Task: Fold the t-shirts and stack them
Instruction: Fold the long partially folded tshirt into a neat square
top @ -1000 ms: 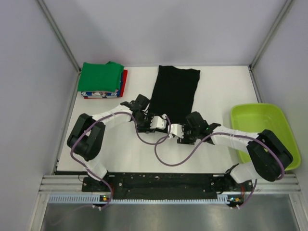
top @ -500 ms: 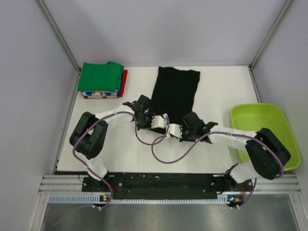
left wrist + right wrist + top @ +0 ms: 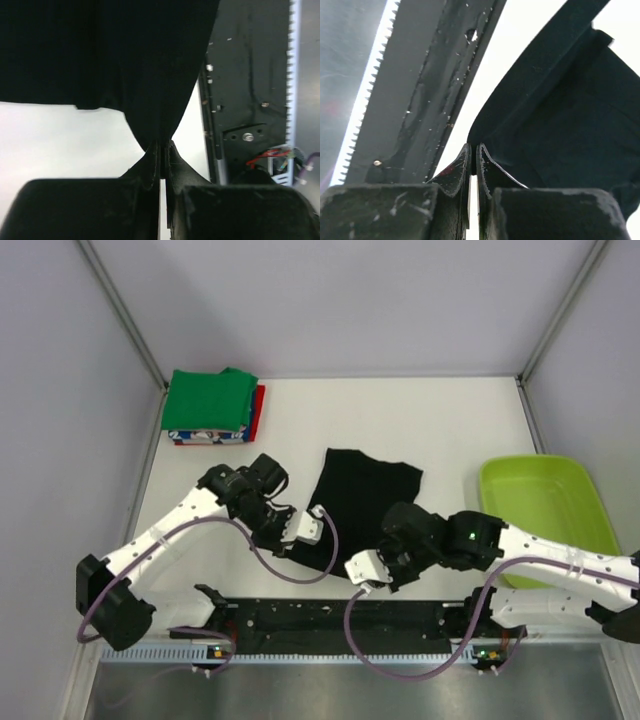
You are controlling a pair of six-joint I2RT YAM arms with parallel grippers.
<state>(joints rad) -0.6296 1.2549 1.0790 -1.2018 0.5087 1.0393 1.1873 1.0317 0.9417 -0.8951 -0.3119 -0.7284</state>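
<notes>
The black t-shirt (image 3: 366, 495) lies in the middle of the white table, its near edge lifted at both corners. My left gripper (image 3: 318, 545) is shut on the near-left corner; in the left wrist view the black cloth (image 3: 125, 60) runs down into the shut jaws of the left gripper (image 3: 161, 149). My right gripper (image 3: 383, 570) is shut on the near-right corner, and in the right wrist view the cloth (image 3: 570, 125) is pinched at the tips of the right gripper (image 3: 474, 149). Folded t-shirts (image 3: 210, 405) sit stacked at the far left, green on top, red and blue-white below.
A lime-green plastic tub (image 3: 545, 510) stands at the right edge of the table. The black base rail (image 3: 340, 615) runs along the near edge, close behind both grippers. Grey walls close in the left, right and back.
Both grippers closed on the black shirt's near edge and drew back toward the near edge of the table. The shirt slid nearer with them and looks shorter.
</notes>
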